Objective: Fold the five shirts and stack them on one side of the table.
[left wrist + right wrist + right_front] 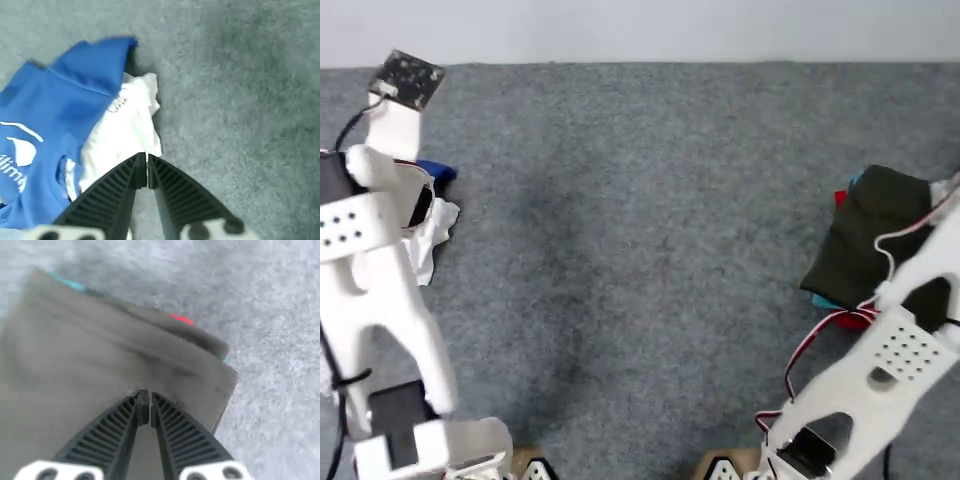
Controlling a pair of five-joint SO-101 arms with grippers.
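Blue shirt (pixel 45 125) with partial white lettering (pixel 12 167), white shirt (pixel 125 130), left hand (pixel 147 165), right hand (pixel 145 405) both closed, empty

The crumpled blue cotton shirt (pixel 55 125) carries white lettering (pixel 11 172) and curved white lines on its front (cut off at the view's edge, so no whole word is legible). The white cotton shirt (pixel 125 135) beside it bears a small dark round mark (pixel 118 102), too small to read.
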